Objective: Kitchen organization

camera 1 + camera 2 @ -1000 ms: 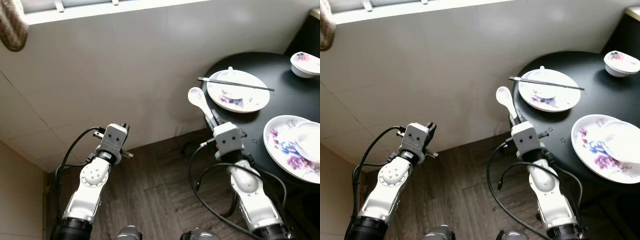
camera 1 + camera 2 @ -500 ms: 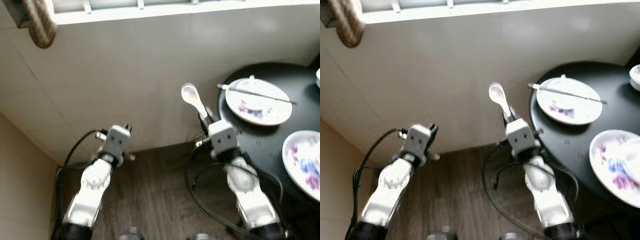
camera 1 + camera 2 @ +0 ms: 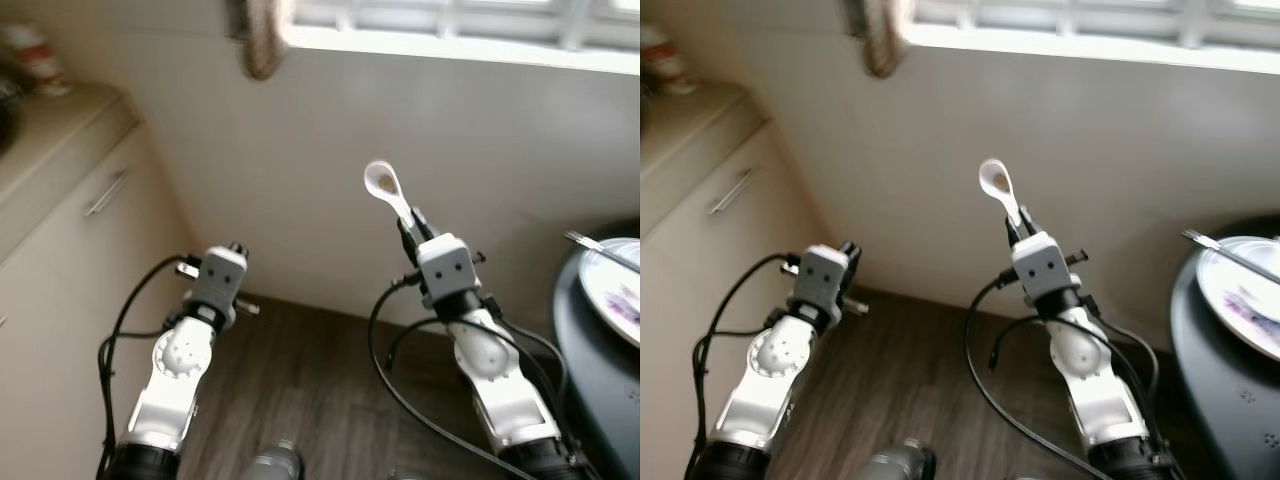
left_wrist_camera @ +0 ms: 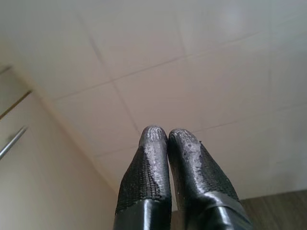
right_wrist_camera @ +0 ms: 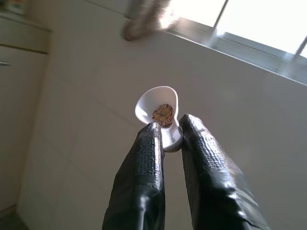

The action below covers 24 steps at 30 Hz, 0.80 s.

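Observation:
My right gripper [image 3: 411, 224] is shut on the handle of a white ceramic spoon [image 3: 385, 187], held upright in front of the tiled wall. The spoon's bowl [image 5: 160, 109] carries a brown food stain. My left gripper [image 4: 167, 135] is shut with nothing between its fingers, held low at the left over the wooden floor [image 3: 300, 380]. At the far right edge is the black round table [image 3: 598, 375] with a floral plate [image 3: 618, 292] and a chopstick [image 3: 598, 251] lying across it.
A beige cabinet [image 3: 70, 250] with a metal handle [image 3: 104, 194] and a countertop stands at the left. A window [image 3: 450, 20] runs along the top, with a brownish cloth [image 3: 263, 38] hanging by it. A white tiled wall is straight ahead.
The whole view has swung left: the table has slid to the right edge and the cabinet has come into sight. The right gripper still holds the spoon upright.

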Motion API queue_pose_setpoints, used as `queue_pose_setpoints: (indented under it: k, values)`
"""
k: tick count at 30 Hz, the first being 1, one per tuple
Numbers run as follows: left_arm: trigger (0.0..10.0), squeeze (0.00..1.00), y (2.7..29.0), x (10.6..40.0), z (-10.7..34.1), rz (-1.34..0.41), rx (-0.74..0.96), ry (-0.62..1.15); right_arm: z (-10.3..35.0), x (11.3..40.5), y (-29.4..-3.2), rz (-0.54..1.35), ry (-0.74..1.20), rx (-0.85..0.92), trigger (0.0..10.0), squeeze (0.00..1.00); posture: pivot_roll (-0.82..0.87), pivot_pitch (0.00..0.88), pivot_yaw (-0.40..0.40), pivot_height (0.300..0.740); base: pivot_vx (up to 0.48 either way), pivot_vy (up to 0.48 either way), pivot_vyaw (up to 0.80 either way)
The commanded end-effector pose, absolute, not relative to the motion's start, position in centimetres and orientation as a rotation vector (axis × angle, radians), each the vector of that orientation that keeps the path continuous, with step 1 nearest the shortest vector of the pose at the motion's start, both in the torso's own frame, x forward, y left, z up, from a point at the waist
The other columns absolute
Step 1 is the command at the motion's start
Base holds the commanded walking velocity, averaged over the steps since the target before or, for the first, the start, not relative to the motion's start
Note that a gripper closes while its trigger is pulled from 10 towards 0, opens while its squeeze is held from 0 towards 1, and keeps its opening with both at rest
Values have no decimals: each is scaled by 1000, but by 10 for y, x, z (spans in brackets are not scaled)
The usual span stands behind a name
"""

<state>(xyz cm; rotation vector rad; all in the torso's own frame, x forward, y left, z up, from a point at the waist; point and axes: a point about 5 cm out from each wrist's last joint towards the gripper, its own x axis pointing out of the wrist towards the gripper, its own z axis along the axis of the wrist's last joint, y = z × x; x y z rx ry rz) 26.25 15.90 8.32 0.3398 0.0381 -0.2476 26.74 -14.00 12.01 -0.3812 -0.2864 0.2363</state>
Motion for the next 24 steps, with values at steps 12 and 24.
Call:
queue_pose_setpoints:
  k: [12,24]
  values:
    - [10000,0,160,268,103,-229,278,-68,132,273,-134,226,-339,-375,0,0,156,0,-28,740,0,0,800]
    - [10000,0,176,275,131,-81,248,-222,155,284,-125,220,-428,-350,0,0,164,0,-34,740,143,0,800]
